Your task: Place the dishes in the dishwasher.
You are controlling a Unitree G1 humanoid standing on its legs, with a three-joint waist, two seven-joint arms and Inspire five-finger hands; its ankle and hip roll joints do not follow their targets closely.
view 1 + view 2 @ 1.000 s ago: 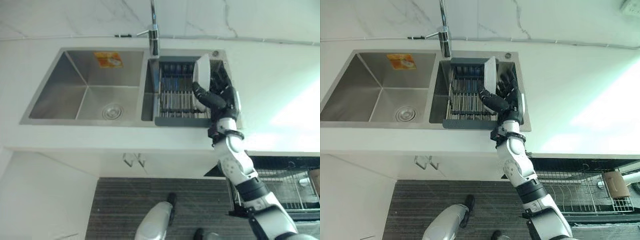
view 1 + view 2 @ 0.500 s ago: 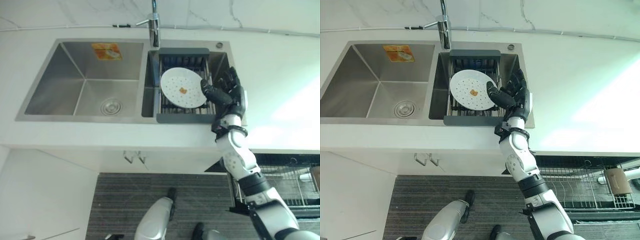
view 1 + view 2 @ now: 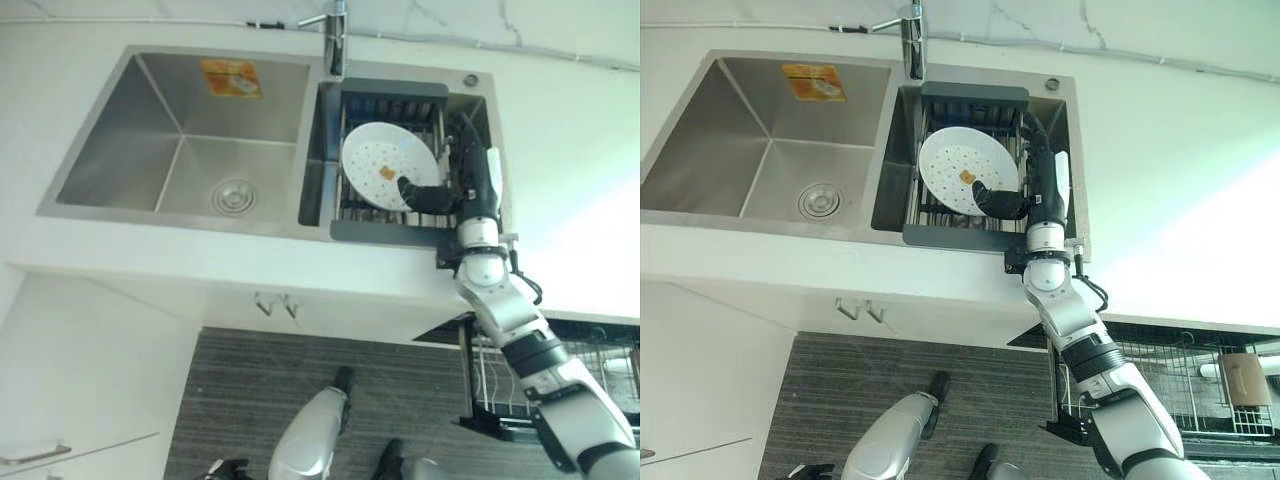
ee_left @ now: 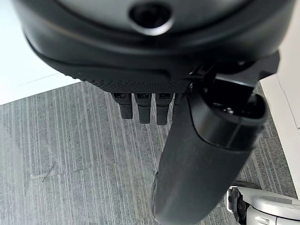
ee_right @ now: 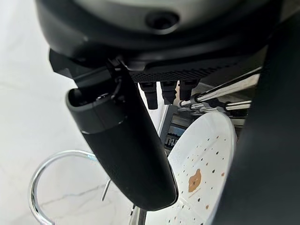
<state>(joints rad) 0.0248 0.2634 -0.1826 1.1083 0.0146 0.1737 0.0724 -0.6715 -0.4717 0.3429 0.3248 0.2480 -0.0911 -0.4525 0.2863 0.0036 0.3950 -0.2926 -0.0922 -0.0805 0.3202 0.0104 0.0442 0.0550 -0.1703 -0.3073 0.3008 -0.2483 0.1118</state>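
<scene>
A white plate (image 3: 385, 170) with small dots and an orange mark leans face-up in the dark dish rack (image 3: 390, 232) in the sink's right basin. My right hand (image 3: 470, 190) is at the plate's right rim. Its thumb (image 3: 995, 200) lies across the plate's lower right face, and its fingers (image 3: 1040, 150) stretch up behind the rim, with the hand still open. The right wrist view shows the thumb (image 5: 126, 140) in front of the plate (image 5: 206, 154). My left hand (image 4: 201, 154) hangs above the grey floor with relaxed fingers and holds nothing.
The left basin (image 3: 180, 150) of the steel sink has a drain and a sticker. A faucet (image 3: 335, 40) stands behind the rack. White counter surrounds the sink. Below at the right, a pulled-out wire dishwasher rack (image 3: 1160, 390) holds a brown cup (image 3: 1240, 378).
The camera shifted. The plate went from standing edge-on to leaning face-up in the rack. My right thumb then moved over the plate's face from beside it.
</scene>
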